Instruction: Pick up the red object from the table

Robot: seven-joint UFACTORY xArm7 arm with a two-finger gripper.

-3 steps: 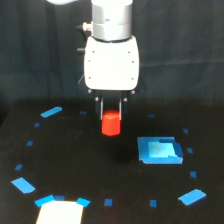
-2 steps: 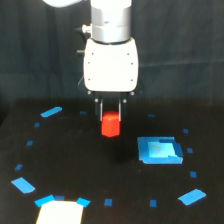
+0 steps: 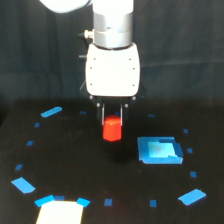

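The red object point(image 3: 112, 129) is a small bright red-orange block held between my gripper's point(image 3: 113, 122) two dark fingers. It hangs above the black table point(image 3: 90, 170), with a faint shadow on the surface below it. The gripper is shut on its upper part; the lower part sticks out under the fingertips. The white arm body rises straight above it in the middle of the exterior view.
A blue square point(image 3: 160, 150) lies on the table to the exterior view's right of the red object. Small blue tape marks ring the area, one at the far left point(image 3: 51, 111). A white patch point(image 3: 60, 212) sits at the front left edge.
The gripper and the red object have lowered a little toward the table. The grip has not changed.
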